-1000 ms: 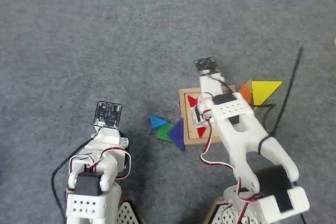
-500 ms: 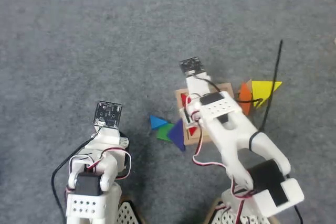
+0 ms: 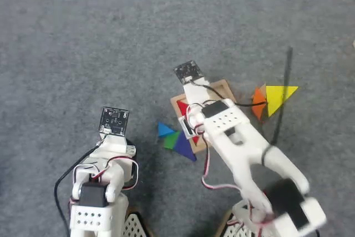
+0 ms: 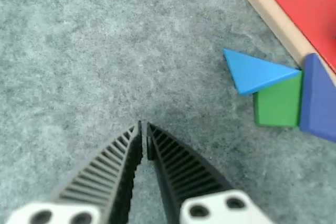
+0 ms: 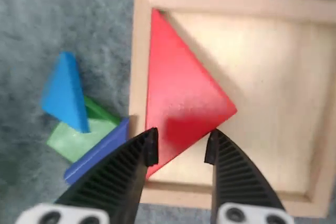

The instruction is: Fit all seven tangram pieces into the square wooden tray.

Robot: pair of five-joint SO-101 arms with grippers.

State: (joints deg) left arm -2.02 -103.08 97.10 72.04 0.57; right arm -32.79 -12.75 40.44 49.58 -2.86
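Observation:
The square wooden tray (image 5: 236, 1) holds a red triangle (image 5: 178, 93) lying along one wall. My right gripper (image 5: 181, 140) is part open over the red triangle, one finger at each of its edges near a tray corner. In the high view the right arm covers most of the tray (image 3: 221, 86), and a bit of the red triangle (image 3: 182, 106) peeks out. A blue triangle (image 3: 165, 130), a green piece (image 3: 172, 140) and a dark blue piece (image 3: 184, 145) lie bunched against the tray's left side. My left gripper (image 4: 143, 127) is shut over bare carpet, short of the blue triangle (image 4: 254, 72).
An orange piece (image 3: 258, 102) and a yellow triangle (image 3: 277, 95) lie on the grey carpet right of the tray. A black cable (image 3: 283, 92) from the right arm crosses above them. The left arm (image 3: 113, 137) stands at the near left with open carpet around it.
The right arm has swung left, and the tray has slid left and turned with it, closing on the blue, green and dark blue pieces. The left arm has kept still.

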